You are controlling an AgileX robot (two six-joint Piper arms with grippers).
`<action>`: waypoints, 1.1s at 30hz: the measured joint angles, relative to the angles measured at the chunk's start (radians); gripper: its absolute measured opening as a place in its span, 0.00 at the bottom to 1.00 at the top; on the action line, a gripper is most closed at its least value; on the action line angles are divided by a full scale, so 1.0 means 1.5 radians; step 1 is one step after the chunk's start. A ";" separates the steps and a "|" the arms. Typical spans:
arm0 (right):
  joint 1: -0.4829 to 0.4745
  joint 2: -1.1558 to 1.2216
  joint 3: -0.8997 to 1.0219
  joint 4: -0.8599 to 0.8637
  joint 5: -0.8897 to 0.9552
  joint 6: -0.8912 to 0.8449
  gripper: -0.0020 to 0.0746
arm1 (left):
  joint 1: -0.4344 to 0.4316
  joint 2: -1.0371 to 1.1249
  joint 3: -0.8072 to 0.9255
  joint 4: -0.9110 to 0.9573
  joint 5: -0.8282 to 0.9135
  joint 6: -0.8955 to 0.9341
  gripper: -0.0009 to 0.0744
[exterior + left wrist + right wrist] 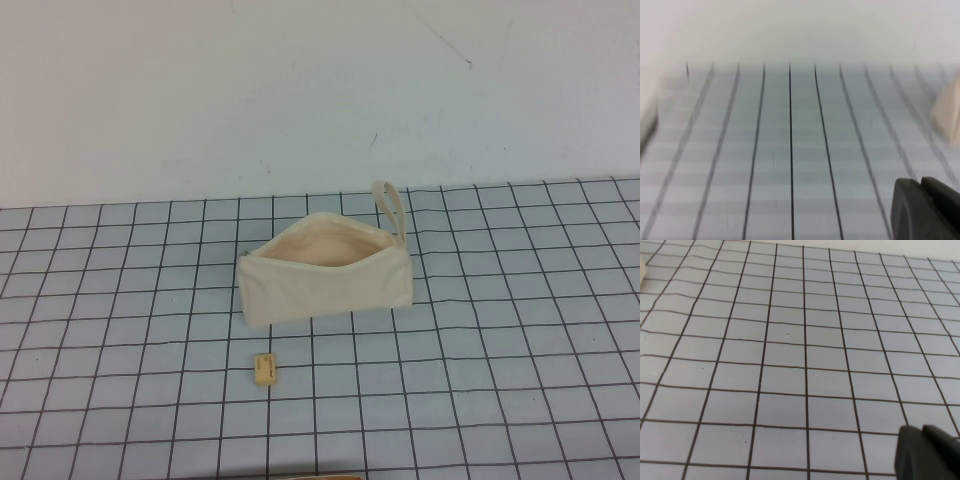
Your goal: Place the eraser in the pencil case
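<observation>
High view: eraser near open pencil case; tools unseen.

I see grid-lined table | pencil case lying on it, mouth open | eraser on it just nearer me, apart from case

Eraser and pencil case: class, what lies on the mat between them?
Nothing: the high view shows only bare grid mat between the eraser and the open pencil case. Both grippers are out of that view.
</observation>
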 joint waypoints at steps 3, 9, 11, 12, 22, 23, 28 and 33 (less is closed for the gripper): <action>0.000 0.000 0.000 0.000 0.000 0.000 0.02 | 0.000 0.000 0.000 -0.005 -0.105 0.000 0.01; 0.000 0.000 0.000 0.000 0.000 0.000 0.02 | 0.000 0.000 0.000 -0.006 -0.314 0.000 0.01; 0.000 0.000 0.000 0.000 0.000 0.000 0.02 | 0.000 0.000 0.000 -0.007 -0.354 0.000 0.01; 0.000 0.000 0.000 0.000 0.000 0.000 0.02 | 0.000 0.000 0.000 -0.007 -0.368 0.000 0.01; 0.000 0.000 0.000 0.000 0.000 0.000 0.02 | 0.000 0.000 -0.008 -0.008 -0.472 -0.004 0.01; 0.000 0.000 0.000 0.000 0.000 0.000 0.02 | 0.000 0.000 -0.023 -0.008 -0.444 -0.004 0.01; 0.000 0.000 0.000 0.000 0.000 0.000 0.02 | 0.000 0.049 -0.182 -0.007 -0.256 -0.004 0.01; 0.000 0.000 0.000 0.000 0.000 0.000 0.02 | 0.000 0.185 -0.365 0.007 -0.068 -0.004 0.01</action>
